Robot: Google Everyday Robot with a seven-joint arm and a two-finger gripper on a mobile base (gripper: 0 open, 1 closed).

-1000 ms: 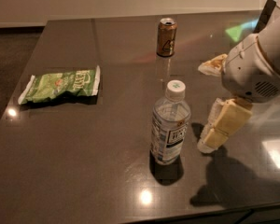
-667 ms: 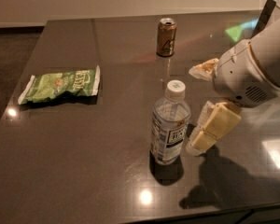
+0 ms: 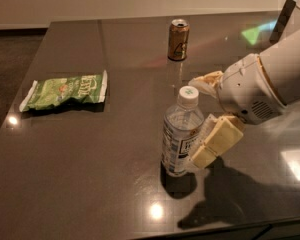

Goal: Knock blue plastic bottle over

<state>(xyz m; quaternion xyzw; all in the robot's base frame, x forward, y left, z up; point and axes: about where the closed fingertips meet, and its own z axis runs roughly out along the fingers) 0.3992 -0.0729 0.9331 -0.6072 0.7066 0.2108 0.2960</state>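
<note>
The blue plastic bottle stands upright near the table's front middle, clear with a white cap and a white-and-blue label. My gripper is at its right side, open, with the jaws spread wide apart. The lower cream finger lies against the bottle's right side at label height. The upper finger sits just right of the cap, a little behind it. Nothing is held.
A brown-gold drink can stands upright at the back middle of the dark table. A green snack bag lies flat at the left. The table's front edge runs close below the bottle.
My gripper has moved left toward the bottle, and its lower finger now lies against the bottle's side. The bottle still stands upright in the same place.
</note>
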